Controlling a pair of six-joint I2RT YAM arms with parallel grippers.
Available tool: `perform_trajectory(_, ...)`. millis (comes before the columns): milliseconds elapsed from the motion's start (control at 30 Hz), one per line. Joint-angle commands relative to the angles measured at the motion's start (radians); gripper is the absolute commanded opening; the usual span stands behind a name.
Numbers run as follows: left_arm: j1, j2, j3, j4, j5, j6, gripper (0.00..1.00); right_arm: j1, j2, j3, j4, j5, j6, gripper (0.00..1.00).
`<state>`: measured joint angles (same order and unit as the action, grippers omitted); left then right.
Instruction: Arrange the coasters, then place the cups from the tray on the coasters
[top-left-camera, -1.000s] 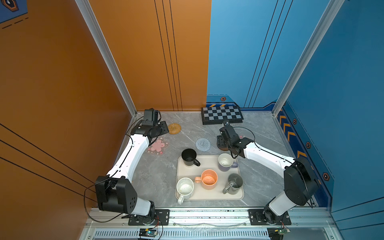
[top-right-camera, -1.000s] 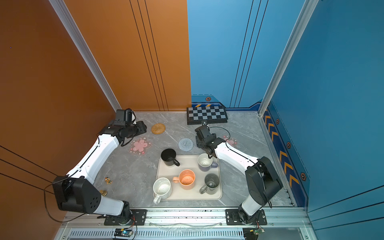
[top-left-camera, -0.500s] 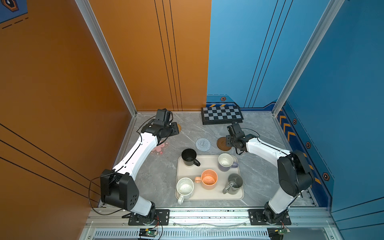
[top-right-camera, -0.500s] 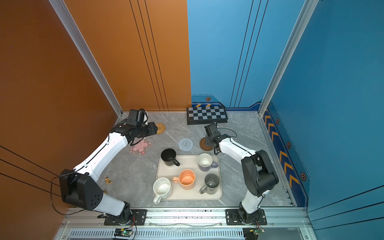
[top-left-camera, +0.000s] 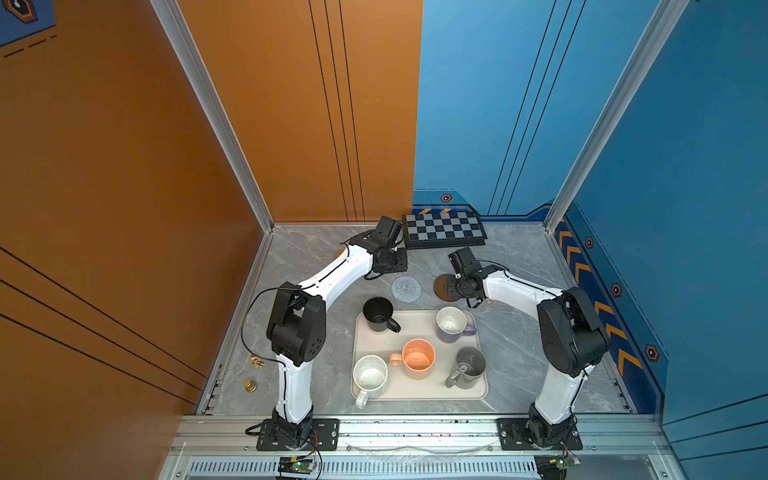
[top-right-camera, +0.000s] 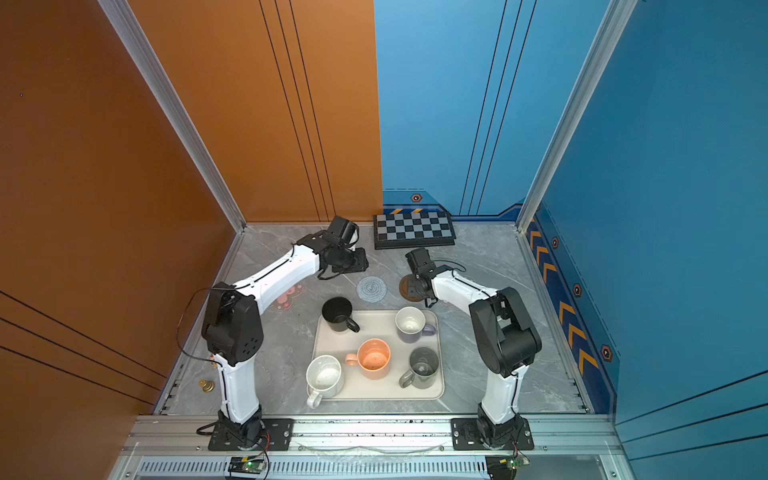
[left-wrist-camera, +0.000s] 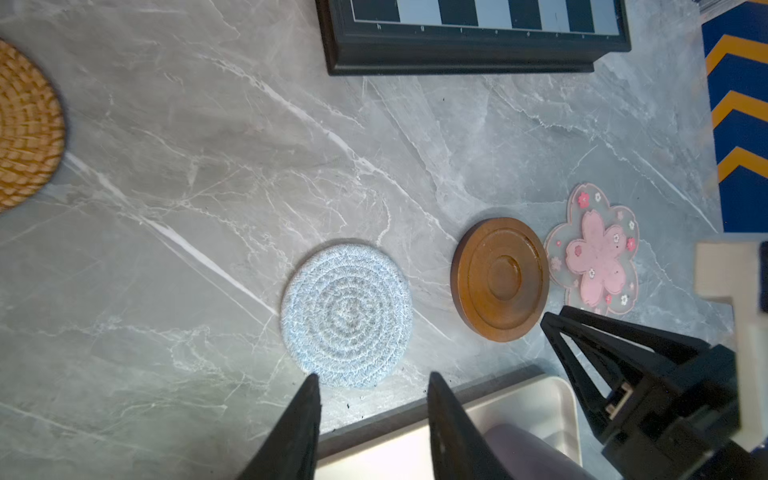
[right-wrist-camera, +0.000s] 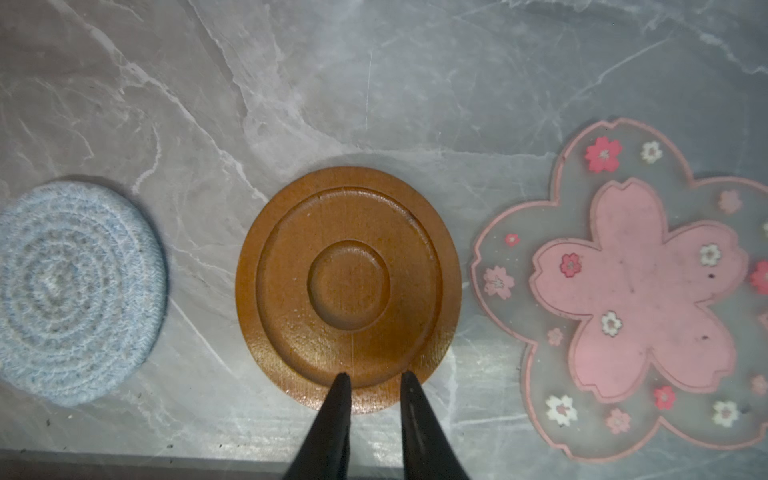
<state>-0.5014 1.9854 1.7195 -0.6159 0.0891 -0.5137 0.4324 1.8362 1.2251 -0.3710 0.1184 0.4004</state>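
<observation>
Five cups, black (top-left-camera: 379, 314), lavender (top-left-camera: 451, 325), peach-orange (top-left-camera: 417, 358), grey (top-left-camera: 469, 365) and speckled white (top-left-camera: 370, 376), stand on the tray (top-left-camera: 415, 326). The coasters lie on the tabletop at its 12 o'clock. The right gripper (right-wrist-camera: 375, 375), jaws narrow and empty, has its tips at the rim of the wooden coaster (right-wrist-camera: 349, 286). The knitted coaster (left-wrist-camera: 347, 316) lies at that coaster's 9 o'clock and a pink flower coaster (right-wrist-camera: 631, 291) at its 3 o'clock. The left gripper (left-wrist-camera: 374, 376), jaws apart and empty, hangs beside the knitted coaster.
</observation>
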Motion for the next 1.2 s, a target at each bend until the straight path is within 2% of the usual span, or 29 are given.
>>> perform_trajectory(0,-0.008,0.018,0.042,-0.035,0.038,-0.025,0.43,-0.006,0.032,0.030,-0.010,-0.028,-0.014,0.24)
perform_trajectory(267,-0.011,0.005,0.015,-0.038,0.027,-0.029,0.41,-0.010,0.122,0.088,0.034,-0.042,-0.006,0.24)
perform_trajectory(667,-0.024,0.046,0.016,-0.037,0.071,-0.050,0.38,-0.015,0.265,0.197,0.032,-0.042,0.047,0.25)
perform_trajectory(1167,-0.036,0.101,0.011,-0.038,0.139,-0.084,0.35,-0.029,0.435,0.450,-0.040,-0.043,0.060,0.25)
